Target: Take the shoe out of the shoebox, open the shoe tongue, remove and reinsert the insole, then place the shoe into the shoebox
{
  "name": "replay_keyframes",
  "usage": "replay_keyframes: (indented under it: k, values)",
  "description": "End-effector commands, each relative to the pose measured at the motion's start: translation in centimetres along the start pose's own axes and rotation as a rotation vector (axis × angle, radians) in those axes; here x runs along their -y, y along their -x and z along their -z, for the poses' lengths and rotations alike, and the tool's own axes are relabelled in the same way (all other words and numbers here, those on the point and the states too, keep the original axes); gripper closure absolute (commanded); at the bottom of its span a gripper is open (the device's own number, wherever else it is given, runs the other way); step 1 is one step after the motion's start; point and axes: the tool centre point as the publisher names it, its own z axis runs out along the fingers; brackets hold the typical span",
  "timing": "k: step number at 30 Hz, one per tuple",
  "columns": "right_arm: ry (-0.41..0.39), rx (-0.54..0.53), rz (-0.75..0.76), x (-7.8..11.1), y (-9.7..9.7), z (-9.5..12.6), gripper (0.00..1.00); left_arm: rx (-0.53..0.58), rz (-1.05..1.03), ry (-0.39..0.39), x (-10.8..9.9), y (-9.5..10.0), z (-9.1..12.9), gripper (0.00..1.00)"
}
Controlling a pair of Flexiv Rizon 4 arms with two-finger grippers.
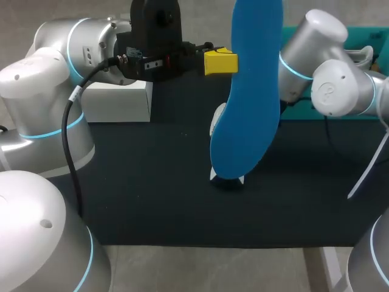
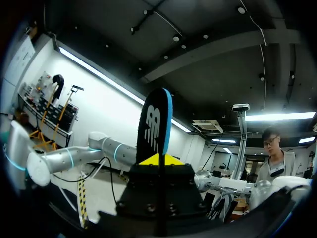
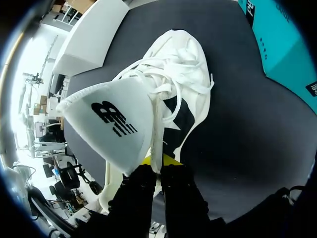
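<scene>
**Item 1, left arm.** Your left end effector [image 1: 220, 62] is clamped on the insole [image 1: 249, 103]. It holds the insole raised over the middle of the bench [image 1: 152, 188], out of the shoe. In the left wrist view the insole stands upright between the two yellow tips.

**Item 2, right arm.** Your right end effector [image 3: 161, 166] appears closed on the edge of the tongue [image 3: 111, 124], drawing it up and back. The shoe [image 3: 185, 84] lies on the bench below it (in the head view the insole hides most of it).

**Handling, by judgement.**
- The insole looks thin, light and flexible, so expect the free end to droop or bend when it meets the shoe's opening.
- Lead with the toe end and keep the grip toward the heel.
- The shoe is soft-sided and light. Only the tongue restrains it, so it may lift or skid when you push the insole in.
- The laces lie loose across the opening and may snag.

**Surface and room.**
- The bench carries a dark matte covering that should give some grip.
- The teal shoebox [image 3: 285, 54] sits to the far right and a white box [image 1: 118, 100] to the far left. Both are apart from the shoe.
</scene>
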Motion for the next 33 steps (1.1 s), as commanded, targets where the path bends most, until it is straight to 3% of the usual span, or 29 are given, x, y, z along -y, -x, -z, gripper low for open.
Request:
replay_keyframes:
  k: [1, 7, 12, 22, 33]
  values:
    - [0.003, -0.012, 0.007, 0.4, 0.4, 0.6, 1.00, -0.001, 0.000, 0.000, 0.0, 0.0, 0.0, 1.00]
    - [0.017, -0.011, 0.008, 1.3, 0.4, 1.3, 1.00, -0.001, 0.000, 0.000, 0.0, 0.0, 0.0, 1.00]
    - [0.013, -0.016, -0.010, 1.7, 0.6, 0.6, 1.00, -0.001, 0.000, 0.000, 0.0, 0.0, 0.0, 1.00]
    - [0.003, -0.023, -0.044, 1.1, 0.8, -1.1, 1.00, -0.001, 0.000, 0.000, 0.0, 0.0, 0.0, 1.00]
    - [0.003, -0.005, -0.049, 0.4, 0.8, -0.9, 1.00, -0.001, 0.000, 0.000, 0.0, 0.0, 0.0, 1.00]
